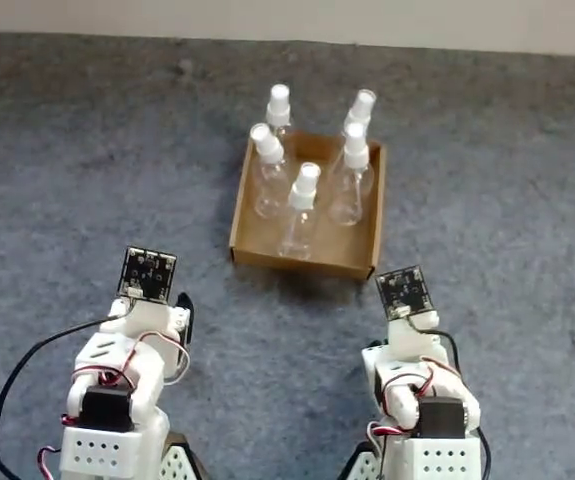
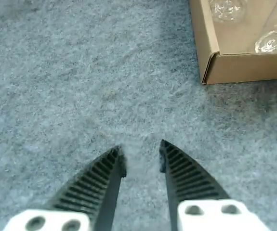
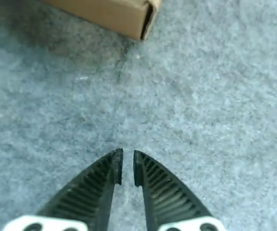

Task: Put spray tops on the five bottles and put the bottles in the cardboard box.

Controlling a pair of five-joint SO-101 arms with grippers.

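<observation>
Left gripper point(image 2: 140, 156) is seen slightly spread, nothing held, poised over the grey worktop point(image 2: 56, 72) near a corner of the cardboard box point(image 2: 244, 67). Right gripper point(image 3: 127, 163) is seen nearly pressed together, empty, near another box corner. Both arms are folded back. Five bottles point(image 1: 300, 225) with spray tops point(image 1: 307, 180) are stood inside the box.

Lighting's soft, even and fairly bright, probably coming from overhead. The cardboard box point(image 1: 302, 258) throws a soft dark shadow onto the grey carpet point(image 1: 87, 160) along its near wall. The right wrist view catches that same dark patch next to the box corner. The clear bottles point(image 1: 300, 215) pick up small white glints, plainest on their bases in the left wrist view.
</observation>
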